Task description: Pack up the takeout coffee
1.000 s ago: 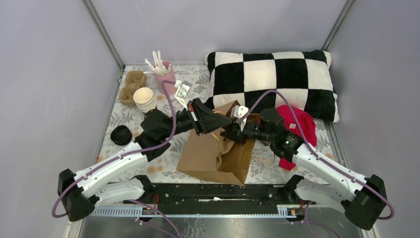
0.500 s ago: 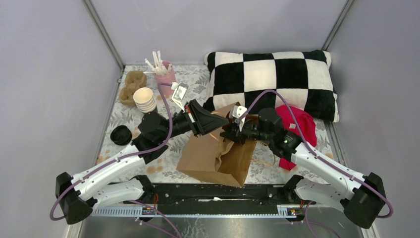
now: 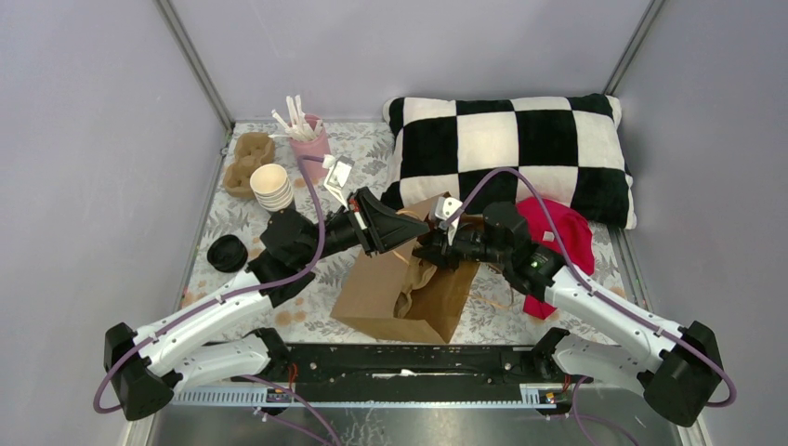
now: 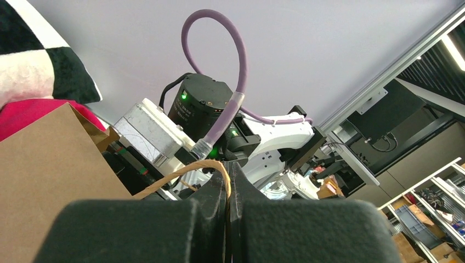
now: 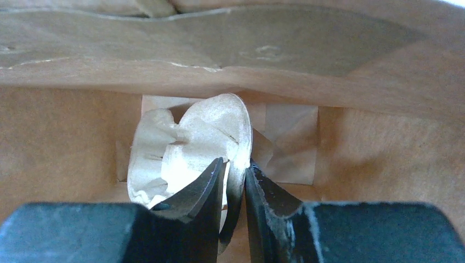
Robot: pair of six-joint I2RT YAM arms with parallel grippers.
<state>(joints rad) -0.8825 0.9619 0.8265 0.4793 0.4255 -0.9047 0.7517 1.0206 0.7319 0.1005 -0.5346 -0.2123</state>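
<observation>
The left gripper [image 4: 227, 171] was pressed together on the brown twine handle [image 4: 183, 174] of the paper bag [image 3: 395, 293], at the left side of the bag's mouth. The right gripper [image 5: 234, 167] reached in through that mouth from the bag's right and pointed at the bag's bottom. Its jaws stood a narrow slit apart, with the edge of a pale, pleated paper piece [image 5: 186, 142] between them and one finger touching that edge. Whether the piece was pinched or loose could not be told.

The bag leaned, creased, on the flowered table [image 3: 372, 149], its mouth turned to the right. The takeout coffee [image 3: 227, 253], a small round black shape, stood outside the bag and well to its left. It was too small in the top view for its lid to be made out. Farther back on the bag's left were a stack of cups [image 3: 270, 186], a pulp carrier [image 3: 246, 160] and a pink holder [image 3: 313, 144] of white sticks. A checkered pillow [image 3: 511, 149] lay behind the bag, and a red cloth [image 3: 562, 232] lay just to its right.
</observation>
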